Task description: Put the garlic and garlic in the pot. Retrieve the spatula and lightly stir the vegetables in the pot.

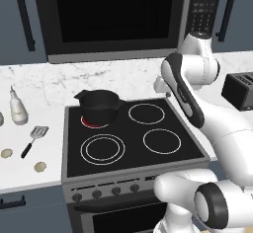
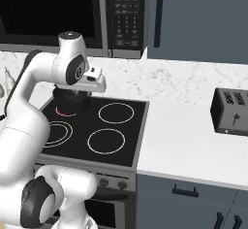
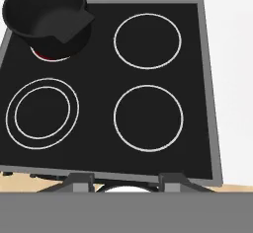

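1. Black round pot [image 1: 99, 106] sits on the stove's [image 1: 188, 150] red-glowing rear-left burner.
2. Two pale beige garlic lumps [image 1: 6, 153] [image 1: 40, 167] and slotted silver-headed spatula [image 1: 33, 140] lie on white desk [image 1: 29, 177], 9 o'clock of stove.
3. Pincer [image 3: 126, 180] hangs over the stove, nothing held; fingers' gap can't be judged.

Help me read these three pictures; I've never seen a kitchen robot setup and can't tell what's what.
It is a rendered kitchen with a white robot arm. Two pictures come from cameras on its base, behind the arm to its left and right; the third looks down from its hand at the stove. The black pot sits on the back left burner, which glows red. On the counter left of the stove lie the spatula, two garlic lumps and a white bottle. A toaster stands to the right. The tool holds nothing and looks open.
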